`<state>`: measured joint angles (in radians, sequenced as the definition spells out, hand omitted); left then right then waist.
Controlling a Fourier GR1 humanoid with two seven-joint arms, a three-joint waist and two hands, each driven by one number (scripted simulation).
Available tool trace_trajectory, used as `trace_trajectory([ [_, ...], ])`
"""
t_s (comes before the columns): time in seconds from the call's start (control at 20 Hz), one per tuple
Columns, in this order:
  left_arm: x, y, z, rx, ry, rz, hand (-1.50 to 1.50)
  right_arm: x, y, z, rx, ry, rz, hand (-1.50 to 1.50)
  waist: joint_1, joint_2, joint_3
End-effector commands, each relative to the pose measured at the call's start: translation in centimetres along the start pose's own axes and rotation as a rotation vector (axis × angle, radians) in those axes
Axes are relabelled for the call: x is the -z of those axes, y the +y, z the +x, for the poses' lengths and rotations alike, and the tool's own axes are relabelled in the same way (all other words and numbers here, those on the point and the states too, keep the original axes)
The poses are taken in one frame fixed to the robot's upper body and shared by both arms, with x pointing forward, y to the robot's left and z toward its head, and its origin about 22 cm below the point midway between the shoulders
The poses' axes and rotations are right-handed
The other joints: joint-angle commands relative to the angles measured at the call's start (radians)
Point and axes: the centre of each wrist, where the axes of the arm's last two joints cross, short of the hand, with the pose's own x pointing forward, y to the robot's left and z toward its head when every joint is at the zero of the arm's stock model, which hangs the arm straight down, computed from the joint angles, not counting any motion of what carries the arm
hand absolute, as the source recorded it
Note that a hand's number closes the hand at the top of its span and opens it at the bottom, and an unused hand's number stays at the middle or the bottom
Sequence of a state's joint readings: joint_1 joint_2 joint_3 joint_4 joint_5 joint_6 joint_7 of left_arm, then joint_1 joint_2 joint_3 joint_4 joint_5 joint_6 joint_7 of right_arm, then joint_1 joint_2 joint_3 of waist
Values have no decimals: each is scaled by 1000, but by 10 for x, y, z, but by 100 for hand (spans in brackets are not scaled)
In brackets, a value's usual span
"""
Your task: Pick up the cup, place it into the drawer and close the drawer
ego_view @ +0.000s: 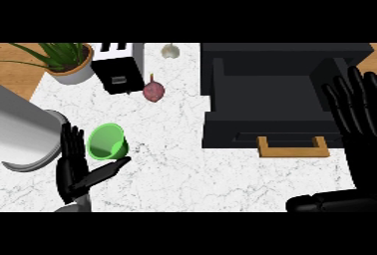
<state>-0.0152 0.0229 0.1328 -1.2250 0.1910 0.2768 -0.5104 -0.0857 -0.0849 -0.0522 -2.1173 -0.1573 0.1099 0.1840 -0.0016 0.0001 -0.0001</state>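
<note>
A green cup (107, 142) lies on its side on the white marble counter (191, 169), its mouth facing the upper left. My left hand (76, 167) is open right beside it, fingers straight up along the cup's left and thumb stretched out under it. The black drawer (276, 99) stands pulled open at the right, with a wooden handle (292, 148) on its front. My right hand (355, 107) is open, fingers up, over the drawer's right side.
A black toaster (116, 67) and a potted plant (68, 60) stand at the back left. A reddish onion (153, 90) and a garlic bulb (170, 51) lie behind the cup. A grey pot (26, 132) sits at the left edge.
</note>
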Motion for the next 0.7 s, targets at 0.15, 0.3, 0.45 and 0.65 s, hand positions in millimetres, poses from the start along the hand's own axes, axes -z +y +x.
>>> trace_trajectory([
  [0.15,20,-7,-21,-10,7,32,-150,10,2,-20,1,13,0,-150,0,1,0],
  [0.3,1,18,-29,-7,-10,54,-150,-11,14,2,6,8,3,-150,0,-1,0],
  [0.45,-6,24,-42,5,17,35,-150,4,6,-2,-3,17,21,-150,1,0,0],
  [0.65,0,18,-47,3,15,36,-150,-2,1,-5,-6,6,15,-150,0,0,0],
])
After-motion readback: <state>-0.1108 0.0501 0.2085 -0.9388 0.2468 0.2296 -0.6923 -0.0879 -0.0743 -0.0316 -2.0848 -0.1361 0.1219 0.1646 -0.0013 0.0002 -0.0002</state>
